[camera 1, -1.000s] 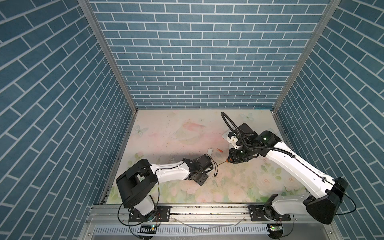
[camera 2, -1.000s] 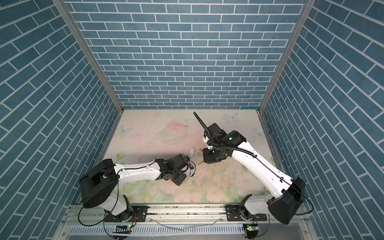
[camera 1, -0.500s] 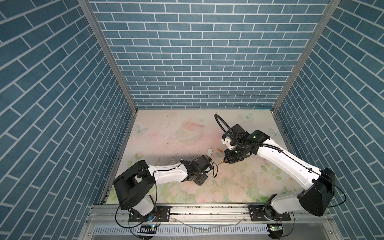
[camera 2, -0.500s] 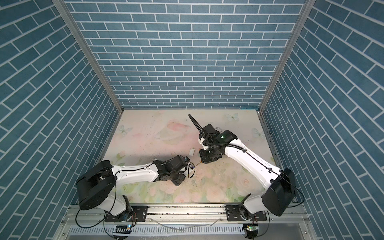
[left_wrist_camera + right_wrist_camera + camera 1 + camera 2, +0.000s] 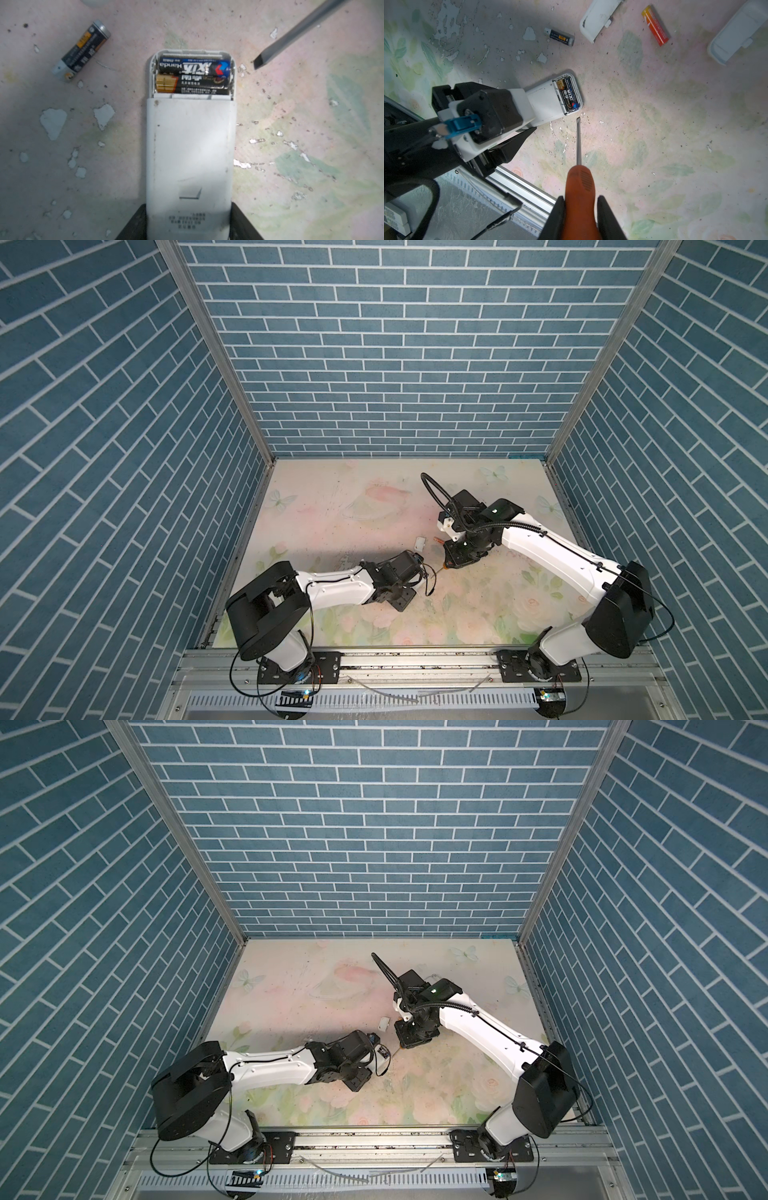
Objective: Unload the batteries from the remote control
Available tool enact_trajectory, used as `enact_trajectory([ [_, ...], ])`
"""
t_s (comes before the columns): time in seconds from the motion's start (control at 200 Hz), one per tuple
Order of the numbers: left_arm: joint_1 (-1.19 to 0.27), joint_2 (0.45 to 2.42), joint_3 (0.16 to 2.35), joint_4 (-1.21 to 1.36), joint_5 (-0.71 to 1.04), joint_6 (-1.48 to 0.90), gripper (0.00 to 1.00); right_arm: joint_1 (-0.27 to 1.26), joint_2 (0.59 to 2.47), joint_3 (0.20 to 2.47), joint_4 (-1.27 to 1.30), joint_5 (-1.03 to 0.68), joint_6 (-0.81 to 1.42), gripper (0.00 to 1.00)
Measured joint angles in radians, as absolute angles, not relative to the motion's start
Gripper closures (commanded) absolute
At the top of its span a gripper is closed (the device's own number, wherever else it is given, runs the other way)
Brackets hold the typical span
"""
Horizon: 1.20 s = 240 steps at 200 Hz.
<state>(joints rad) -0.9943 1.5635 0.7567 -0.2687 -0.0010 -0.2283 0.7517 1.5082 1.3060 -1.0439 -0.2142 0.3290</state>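
Now, with your left fingers [image 5: 135, 225] gripping the remote [image 5: 190, 149], two batteries [image 5: 193, 78] in its open end, and your right fingers [image 5: 556, 218] clamped on the screwdriver [image 5: 579, 182] poised just beside it, you likely need to lever one out.

Screwdriver [image 5: 579, 178] tip is sitting just beside the open end of the remote [image 5: 546, 101], not touching.
Right gripper [image 5: 580, 200] is clamping the orange handle, blade pointing at the remote's corner. Left gripper [image 5: 527, 112] is holding the remote's other end, back side up, on the table [image 5: 654, 135]. Two batteries [image 5: 568, 94] are lying side by side in the uncovered bay. A black battery [image 5: 559, 37] and an orange battery [image 5: 655, 26] are lying loose beyond the remote; of the two white covers [image 5: 598, 18], one is lying between them and the other past the orange one.
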Motion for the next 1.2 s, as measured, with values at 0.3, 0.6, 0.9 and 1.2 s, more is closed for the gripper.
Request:
enact_trajectory([
  [0.3, -0.994, 1.563, 0.752, -0.253, 0.003, -0.227, 0.45, 0.752, 1.514, 1.320, -1.042, -0.214, 0.313, 1.00],
  [0.6, -0.994, 1.563, 0.751, -0.247, 0.005, -0.227, 0.46, 0.752, 1.523, 1.327, -1.034, -0.215, 0.308, 1.00],
  [0.9, -0.994, 1.563, 0.750, -0.245, 0.006, -0.227, 0.46, 0.752, 1.539, 1.327, -1.030, -0.215, 0.306, 1.00],
  [1.2, -0.994, 1.560, 0.745, -0.236, 0.012, -0.228, 0.47, 0.752, 1.541, 1.327, -1.016, -0.216, 0.306, 1.00],
])
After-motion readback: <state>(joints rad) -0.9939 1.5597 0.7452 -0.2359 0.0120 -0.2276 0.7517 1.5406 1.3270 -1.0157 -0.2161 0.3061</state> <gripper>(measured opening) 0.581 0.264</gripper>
